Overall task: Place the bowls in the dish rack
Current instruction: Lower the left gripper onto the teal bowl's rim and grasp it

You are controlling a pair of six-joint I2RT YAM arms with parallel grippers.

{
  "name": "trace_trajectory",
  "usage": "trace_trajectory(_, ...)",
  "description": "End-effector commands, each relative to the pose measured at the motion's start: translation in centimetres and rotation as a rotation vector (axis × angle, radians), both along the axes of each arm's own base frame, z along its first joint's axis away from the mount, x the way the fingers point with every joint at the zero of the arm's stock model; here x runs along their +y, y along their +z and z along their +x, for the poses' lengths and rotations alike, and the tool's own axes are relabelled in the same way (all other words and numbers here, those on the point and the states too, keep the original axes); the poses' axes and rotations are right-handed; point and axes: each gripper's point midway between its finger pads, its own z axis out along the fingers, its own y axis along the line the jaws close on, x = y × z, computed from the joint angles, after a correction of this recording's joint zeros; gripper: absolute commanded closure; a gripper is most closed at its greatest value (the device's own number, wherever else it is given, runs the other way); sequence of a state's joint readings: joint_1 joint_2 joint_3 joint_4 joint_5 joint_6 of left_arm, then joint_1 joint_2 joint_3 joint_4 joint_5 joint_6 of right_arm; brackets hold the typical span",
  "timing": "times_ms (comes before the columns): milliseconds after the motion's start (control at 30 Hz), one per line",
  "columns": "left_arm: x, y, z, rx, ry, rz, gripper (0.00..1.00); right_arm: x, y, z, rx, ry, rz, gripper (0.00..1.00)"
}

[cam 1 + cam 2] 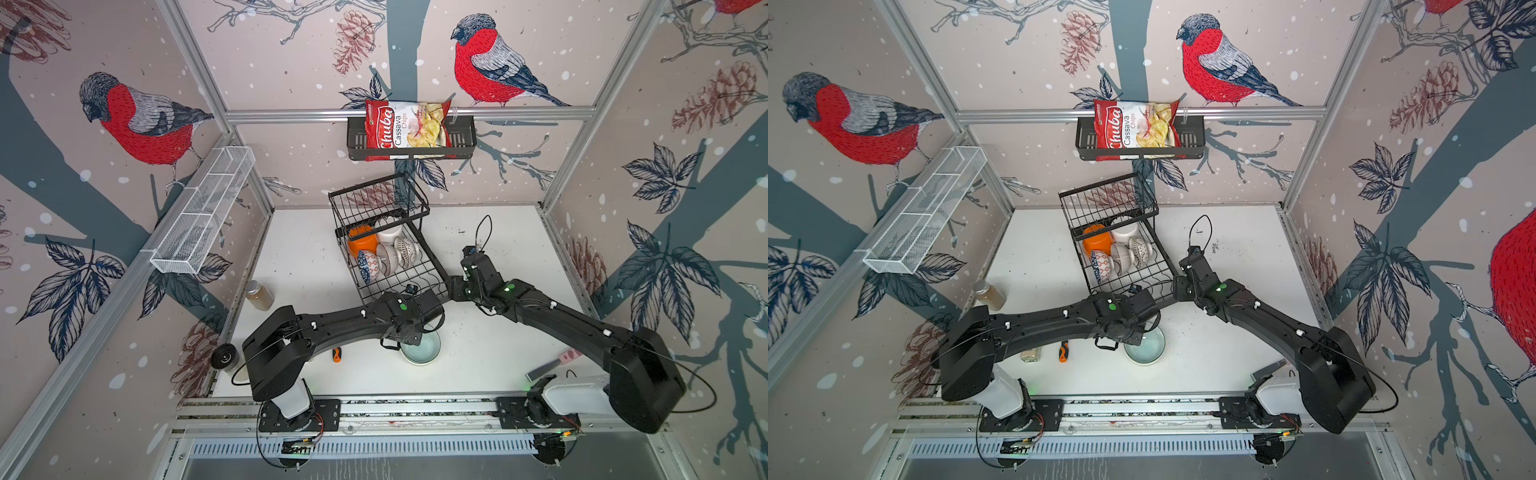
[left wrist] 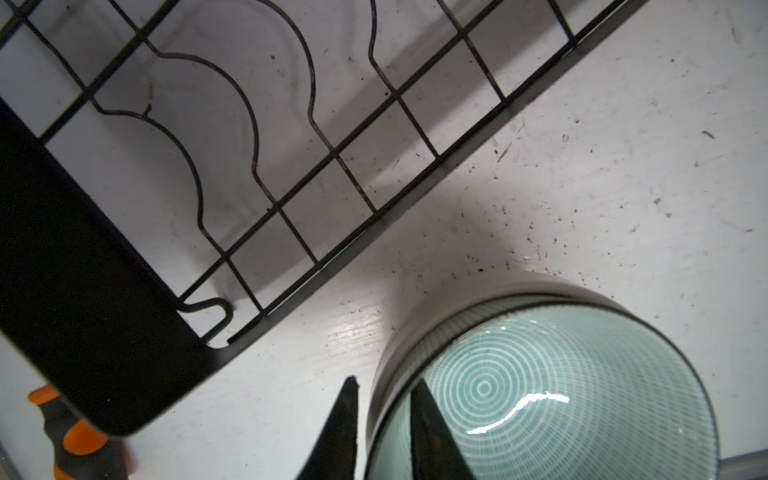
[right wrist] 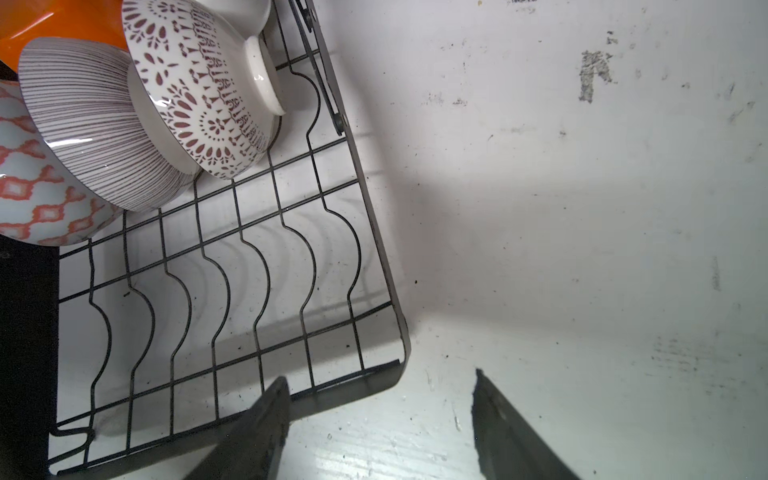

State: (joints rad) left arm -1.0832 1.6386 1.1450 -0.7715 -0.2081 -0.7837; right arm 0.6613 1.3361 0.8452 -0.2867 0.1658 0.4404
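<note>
A pale teal bowl sits inside another bowl on the white table just in front of the dish rack. My left gripper is closing on its rim, one finger inside and one outside; in both top views the wrist hides the fingers. My right gripper is open and empty at the rack's near right corner. In the lower tray lean an orange bowl, a white bowl, a maroon-and-white patterned bowl, a striped bowl and a geometric bowl.
An orange-handled tool lies left of the teal bowl. A spice jar stands at the table's left edge, a flat blade tool at the front right. A chips bag sits in a shelf basket; a white mesh tray hangs left.
</note>
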Motion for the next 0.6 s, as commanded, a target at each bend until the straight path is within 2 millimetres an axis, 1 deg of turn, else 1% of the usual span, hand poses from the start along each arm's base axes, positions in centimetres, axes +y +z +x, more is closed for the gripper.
trace_trajectory(0, 0.09, -0.02, 0.07, -0.008, -0.006, 0.011, 0.81, 0.32, 0.17, 0.13, -0.010, 0.008, 0.013, 0.31)
trace_trajectory(200, 0.05, 0.02, 0.17, -0.017, -0.007, 0.004, 0.88, 0.28, 0.30, 0.04, -0.011, 0.007, 0.017, 0.31)
trace_trajectory(400, -0.13, 0.13, 0.26, -0.021, -0.015, 0.001, 0.92, 0.23, 0.50, 0.05, -0.019, 0.003, 0.028, 0.31)
trace_trajectory(567, -0.30, 0.38, 0.35, -0.028, -0.015, -0.012, 0.96, 0.30, 0.20, 0.01, -0.012, 0.009, 0.026, 0.32)
